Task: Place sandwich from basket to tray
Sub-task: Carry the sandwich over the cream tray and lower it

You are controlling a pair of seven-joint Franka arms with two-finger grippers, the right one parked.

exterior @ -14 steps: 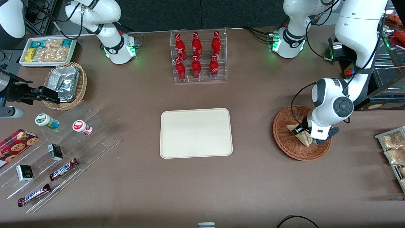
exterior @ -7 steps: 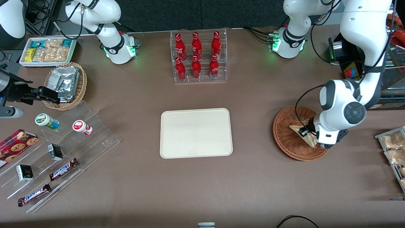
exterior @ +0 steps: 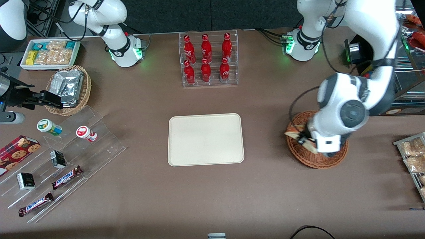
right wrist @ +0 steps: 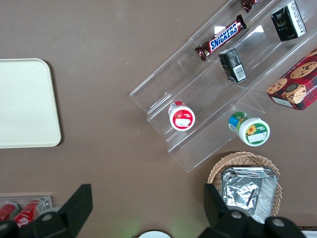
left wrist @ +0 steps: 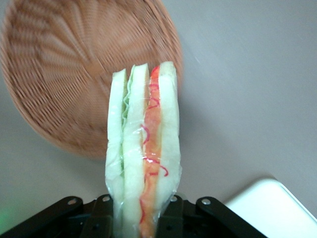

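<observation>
We've got the hand (exterior: 303,141) clamped on the sandwich (left wrist: 143,153), holding it up in the air above the edge of the basket (exterior: 300,152) on the side toward the tray (exterior: 206,139). The tray's sitting mid-counter (exterior: 265,199), well apart from the basket.

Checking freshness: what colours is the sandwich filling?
Orange, red and green in the sandwich, clearest in the left wrist view.
</observation>
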